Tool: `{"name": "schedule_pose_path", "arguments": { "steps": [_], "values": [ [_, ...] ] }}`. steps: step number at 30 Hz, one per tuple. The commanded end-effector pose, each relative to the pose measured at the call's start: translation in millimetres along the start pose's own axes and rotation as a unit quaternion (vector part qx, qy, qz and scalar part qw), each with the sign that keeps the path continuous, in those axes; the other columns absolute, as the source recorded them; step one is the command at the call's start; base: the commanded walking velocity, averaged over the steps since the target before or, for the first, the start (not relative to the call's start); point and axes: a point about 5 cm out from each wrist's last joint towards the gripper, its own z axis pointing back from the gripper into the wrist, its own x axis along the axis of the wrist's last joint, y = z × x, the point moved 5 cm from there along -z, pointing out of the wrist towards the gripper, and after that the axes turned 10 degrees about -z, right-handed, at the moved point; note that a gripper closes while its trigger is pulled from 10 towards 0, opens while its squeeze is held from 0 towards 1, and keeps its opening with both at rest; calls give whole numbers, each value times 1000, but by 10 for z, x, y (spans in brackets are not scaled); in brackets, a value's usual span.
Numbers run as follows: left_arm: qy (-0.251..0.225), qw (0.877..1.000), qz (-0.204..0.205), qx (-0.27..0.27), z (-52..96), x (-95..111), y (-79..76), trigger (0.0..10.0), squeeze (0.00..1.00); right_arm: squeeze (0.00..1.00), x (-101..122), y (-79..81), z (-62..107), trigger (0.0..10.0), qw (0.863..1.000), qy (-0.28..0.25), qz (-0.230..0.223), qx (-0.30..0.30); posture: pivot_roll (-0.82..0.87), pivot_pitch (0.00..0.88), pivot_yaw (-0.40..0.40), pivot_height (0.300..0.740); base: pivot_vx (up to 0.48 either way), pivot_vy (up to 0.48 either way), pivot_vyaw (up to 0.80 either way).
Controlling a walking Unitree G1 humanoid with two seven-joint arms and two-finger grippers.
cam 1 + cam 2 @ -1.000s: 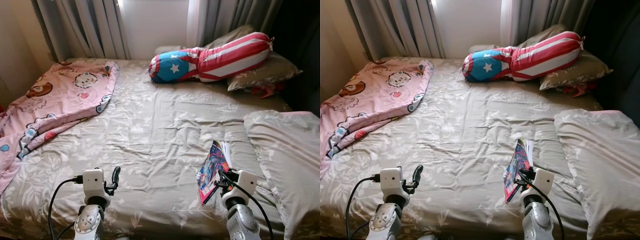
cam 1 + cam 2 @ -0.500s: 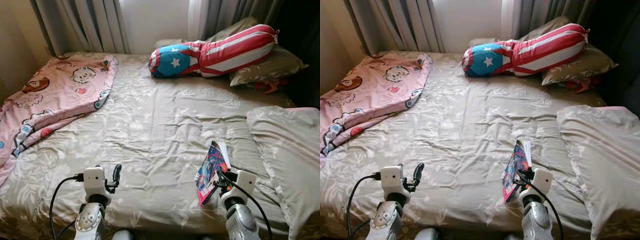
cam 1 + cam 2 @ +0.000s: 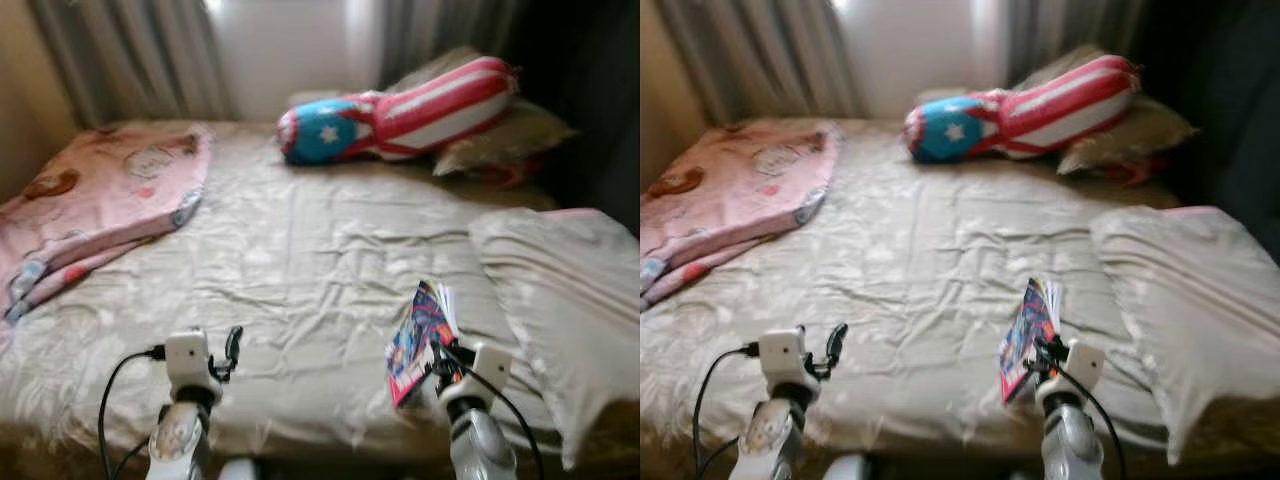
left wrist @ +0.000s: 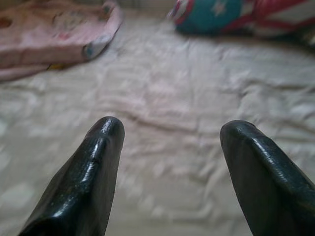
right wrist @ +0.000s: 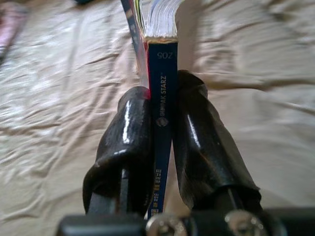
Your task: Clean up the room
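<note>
My right gripper is shut on a colourful comic book, held upright above the bed's near right part. In the right wrist view both black fingers clamp the book's blue spine, with its pages fanning out above. My left gripper hovers over the near left of the grey floral bedsheet; its fingers stand wide apart with nothing between them. A red, white and blue star bolster lies at the head of the bed. A pink cartoon blanket is bunched on the bed's left side.
A large grey pillow lies on the bed's right side, close to the book. More grey pillows sit under the bolster at the back right. Curtains and a bright window are behind the bed. The views are blurred.
The whole picture has shifted and blurred, so the camera moved; the bed's near edge now shows more. Both grippers have shifted a little, the right still holding the book.
</note>
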Motion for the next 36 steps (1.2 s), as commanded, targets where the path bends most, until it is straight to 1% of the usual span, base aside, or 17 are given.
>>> {"name": "schedule_pose_path", "arguments": {
  "steps": [1, 7, 8, 10, 11, 12, 21, 29, 31, 32, 33, 34, 36],
  "values": [
    [0, 1000, -4, -1, -8, 11, 8, 10000, 0, 0, 92, 128, -41, 10000, 999, -19, -3, 25, -6, 0, -5, 648, 277, 0, 0],
    [-1, 1000, -5, -3, -8, 21, 5, 10000, 0, 0, 82, 220, -50, 10000, 998, -14, -20, 52, -6, 0, -2, 648, 292, 0, 0],
    [-2, 1000, -5, -3, -8, 29, 7, 10000, 0, 0, 100, 259, -56, 10000, 998, -16, -23, 63, -4, 0, -2, 648, 300, 0, 0],
    [-4, 1000, -7, -2, -8, 38, 14, 10000, 0, 0, 152, 328, -79, 10000, 996, -21, -42, 81, -3, 0, 0, 648, 306, 0, 0],
    [-4, 1000, -7, -2, -8, 38, 14, 10000, 0, 0, 152, 328, -79, 10000, 996, -21, -42, 81, -3, 0, 0, 648, 307, 0, 0],
    [-5, 1000, -8, -2, -6, 41, 18, 10000, 0, 0, 175, 348, -103, 10000, 995, -21, -52, 86, -3, 0, 2, 648, 319, 0, 0],
    [-4, 1000, -16, -3, 44, 36, 63, 10000, 0, 0, 261, 350, -259, 10000, 995, -12, -51, 84, 21, 0, 12, 648, 341, 0, 0],
    [-4, 1000, -26, -10, 83, 49, 77, 10000, 0, 0, 259, 379, -352, 10000, 996, 6, -43, 84, 40, 0, 21, 648, 363, 0, 0],
    [-5, 1000, -26, -10, 90, 54, 87, 10000, 0, 0, 276, 369, -376, 10000, 995, 4, -64, 77, 47, 0, 23, 648, 364, 0, 0],
    [-5, 1000, -28, -10, 101, 56, 96, 10000, 0, 0, 285, 357, -388, 10000, 994, 3, -82, 70, 59, 0, 25, 648, 255, 0, 0],
    [-1, 999, -33, -13, 120, 54, 108, 10000, 0, 0, 316, 335, -426, 10000, 992, 1, -115, 60, 70, 4, 28, 648, 0, 0, 0],
    [-1, 999, -35, -14, 133, 56, 117, 10000, 0, 0, 331, 336, -449, 10000, 990, 3, -126, 58, 70, 4, 28, 648, 0, 0, 0],
    [1, 999, -38, -14, 194, 49, 163, 10000, 0, 0, 322, 398, -480, 10000, 989, 14, -128, 66, 103, 25, 40, 648, 0, 0, 0]
  ]
}}
